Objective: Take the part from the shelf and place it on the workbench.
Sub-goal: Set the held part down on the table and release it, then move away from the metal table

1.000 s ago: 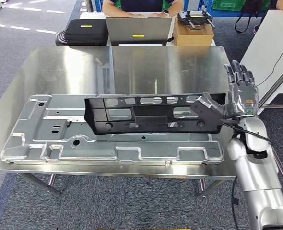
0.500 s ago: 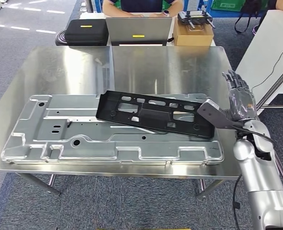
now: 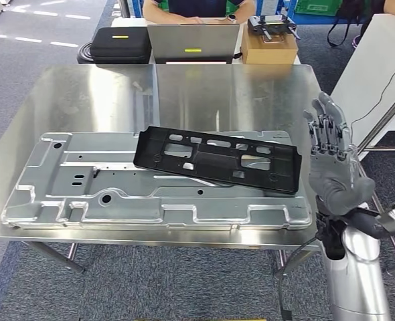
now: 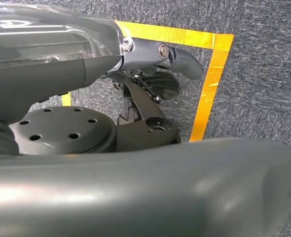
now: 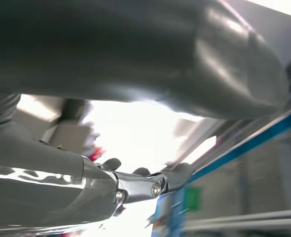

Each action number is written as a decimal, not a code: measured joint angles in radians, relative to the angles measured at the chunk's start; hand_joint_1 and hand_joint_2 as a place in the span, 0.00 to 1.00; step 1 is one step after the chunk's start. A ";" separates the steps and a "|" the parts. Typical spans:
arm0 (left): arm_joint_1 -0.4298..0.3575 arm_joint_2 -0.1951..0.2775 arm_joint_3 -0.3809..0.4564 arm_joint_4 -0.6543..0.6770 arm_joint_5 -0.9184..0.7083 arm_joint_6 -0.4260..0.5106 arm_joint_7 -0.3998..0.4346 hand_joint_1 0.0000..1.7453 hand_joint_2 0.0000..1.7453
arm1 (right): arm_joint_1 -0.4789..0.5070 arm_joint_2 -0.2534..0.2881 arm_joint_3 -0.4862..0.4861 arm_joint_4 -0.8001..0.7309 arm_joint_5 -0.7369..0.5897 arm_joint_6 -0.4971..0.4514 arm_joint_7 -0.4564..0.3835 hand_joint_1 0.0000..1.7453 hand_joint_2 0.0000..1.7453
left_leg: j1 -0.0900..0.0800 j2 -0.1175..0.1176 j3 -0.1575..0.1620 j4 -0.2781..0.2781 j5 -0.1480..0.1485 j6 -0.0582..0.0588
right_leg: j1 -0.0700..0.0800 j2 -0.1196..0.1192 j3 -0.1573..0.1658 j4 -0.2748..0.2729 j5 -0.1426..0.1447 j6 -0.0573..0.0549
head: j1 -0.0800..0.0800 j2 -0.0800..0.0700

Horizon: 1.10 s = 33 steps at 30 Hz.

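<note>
steel workbench (image 3: pixel 225 90), large silver stamped panel (image 3: pixel 84 194) flat on it, left of the raised right hand (image 3: pixel 332 160)

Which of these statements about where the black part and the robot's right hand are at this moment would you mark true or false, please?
1. The black part lies on the silver stamped panel. True.
2. The right hand grips the black part. False: it is raised beside the table, fingers apart, holding nothing.
3. The panel rests on the steel workbench. True.
4. A laptop stands beyond the workbench's far edge. True.
5. The black part hangs over the workbench's front edge. False: it sits well back on the panel.
</note>
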 joint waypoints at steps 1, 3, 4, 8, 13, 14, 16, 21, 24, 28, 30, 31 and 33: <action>0.000 0.000 0.000 0.000 0.000 -0.001 0.000 0.00 0.00 | 0.009 0.012 0.006 -0.038 -0.018 0.020 -0.005 0.00 0.00 | 0.000 0.000 0.000 0.000 0.000 0.000 | 0.000 0.000 0.000 0.000 0.000 0.000 | 0.000 0.000; 0.000 0.000 0.000 0.000 0.001 -0.002 0.000 0.00 0.00 | 0.024 0.033 0.021 -0.104 -0.043 0.054 -0.014 0.00 0.00 | 0.000 0.000 0.000 0.000 0.000 0.000 | 0.000 0.000 0.000 0.000 0.000 0.000 | 0.000 0.000; 0.000 0.000 0.000 0.000 0.001 -0.003 0.000 0.00 0.00 | 0.032 0.041 0.029 -0.133 -0.052 0.068 -0.020 0.00 0.00 | 0.000 0.000 0.001 0.000 0.000 0.000 | 0.000 0.000 0.001 0.000 0.000 0.000 | 0.000 0.000; 0.000 0.004 0.000 0.000 0.007 -0.003 0.001 0.00 0.00 | 0.066 0.064 0.059 -0.215 -0.062 0.108 -0.047 0.00 0.00 | -0.005 0.000 0.000 0.005 -0.001 0.009 | -0.007 -0.001 0.004 -0.007 0.006 0.008 | 0.000 0.000; -0.001 0.005 0.001 0.000 0.020 -0.002 0.002 0.00 0.00 | 0.116 0.075 0.084 -0.270 -0.057 0.130 -0.089 0.00 0.00 | 0.008 0.010 0.026 -0.051 0.039 0.037 | 0.001 0.001 -0.014 0.058 -0.056 0.019 | 0.000 0.000; 0.000 0.005 0.002 0.000 0.022 -0.001 0.003 0.00 0.00 | 0.128 0.075 0.086 -0.273 -0.057 0.134 -0.093 0.00 0.00 | 0.010 0.010 0.026 -0.054 0.041 0.039 | 0.001 0.001 -0.037 0.117 -0.089 0.020 | 0.000 0.000; 0.003 0.004 0.003 0.000 0.023 0.001 0.008 0.00 0.00 | 0.157 0.075 0.087 -0.278 -0.058 0.143 -0.096 0.00 0.00 | 0.012 0.011 0.023 -0.052 0.041 0.039 | -0.003 0.000 -0.071 0.214 -0.124 0.029 | 0.000 0.000; 0.006 0.003 0.009 0.000 0.025 0.010 0.020 0.00 0.00 | 0.207 0.083 0.083 -0.289 -0.061 0.185 -0.097 0.00 0.00 | 0.026 0.010 0.010 -0.018 0.024 0.007 | -0.012 -0.003 0.046 0.016 -0.020 0.050 | 0.001 0.000; 0.007 0.004 0.011 0.000 0.025 0.020 0.021 0.00 0.00 | 0.232 0.095 0.077 -0.293 -0.062 0.215 -0.098 0.00 0.00 | 0.023 0.008 -0.001 0.002 0.019 -0.011 | -0.010 0.002 0.049 -0.002 -0.022 0.025 | 0.000 0.000; 0.007 0.006 0.011 0.000 0.020 0.028 0.019 0.00 0.00 | 0.258 0.116 0.072 -0.294 -0.056 0.253 -0.098 0.00 0.00 | 0.026 0.007 -0.032 0.080 -0.058 -0.028 | -0.014 -0.006 0.028 -0.002 -0.013 -0.007 | -0.001 0.000; 0.007 0.006 0.011 0.000 0.013 0.029 0.019 0.00 0.00 | 0.278 0.124 0.069 -0.295 -0.049 0.266 -0.098 0.00 0.00 | 0.026 0.007 -0.071 0.200 -0.135 -0.032 | -0.010 -0.011 0.013 -0.002 -0.003 -0.018 | -0.002 0.000; 0.007 0.007 0.011 0.000 0.010 0.030 0.019 0.00 0.00 | 0.290 0.129 0.066 -0.295 -0.044 0.275 -0.098 0.00 0.00 | 0.026 0.007 -0.080 0.245 -0.154 -0.031 | -0.007 -0.014 0.006 -0.002 0.002 -0.021 | -0.002 0.000; 0.007 0.007 0.011 0.000 0.003 0.031 0.019 0.00 0.00 | 0.314 0.140 0.057 -0.295 -0.036 0.295 -0.098 0.00 0.00 | 0.023 0.007 -0.050 0.232 -0.136 -0.021 | 0.000 -0.017 -0.007 -0.002 0.013 -0.022 | -0.002 0.000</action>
